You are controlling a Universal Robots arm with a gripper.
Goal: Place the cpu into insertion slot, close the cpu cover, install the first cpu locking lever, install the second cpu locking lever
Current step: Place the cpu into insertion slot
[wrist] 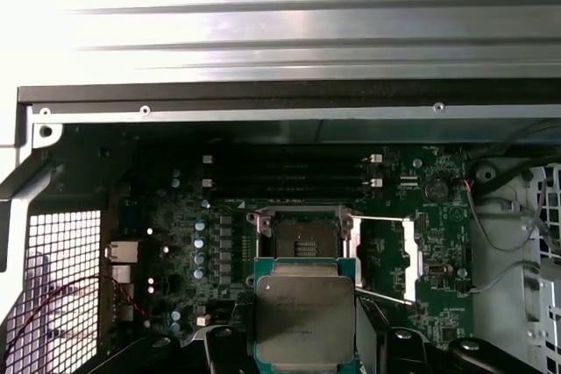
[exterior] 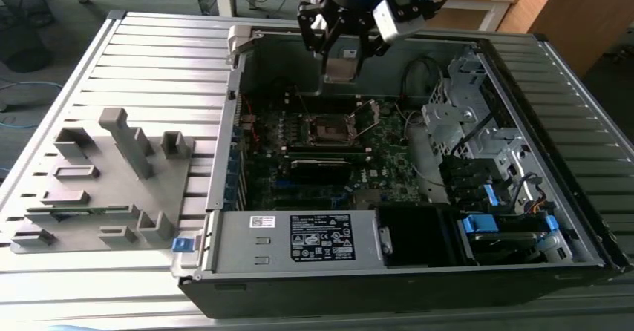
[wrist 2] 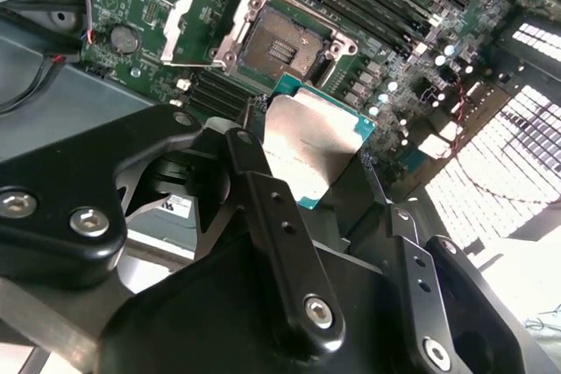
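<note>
My gripper [exterior: 342, 58] hangs over the open computer case, shut on the cpu [exterior: 342, 70]. In both wrist views the cpu [wrist 2: 311, 142] [wrist: 302, 317] is a flat silver square with a green edge, clamped between the black fingers [wrist 2: 263, 199]. It hovers above the board, apart from the insertion slot [wrist: 305, 238] [wrist 2: 285, 45], whose dark centre lies bare. The insertion slot [exterior: 330, 129] sits mid-board, below the gripper in the exterior view. The cpu cover [wrist: 386, 256] [wrist 2: 206, 19], a silver frame plate with a window, is swung open beside the slot. A thin metal lever [wrist: 386, 297] sticks out near it.
Long black memory slots [wrist: 289, 177] run beside the socket. The case wall [exterior: 237, 123] rises on the exterior view's left, with drive bays and cables [exterior: 476, 145] on its right. A power supply box [exterior: 297, 238] sits at the front. A grey parts fixture [exterior: 99, 175] lies outside the case.
</note>
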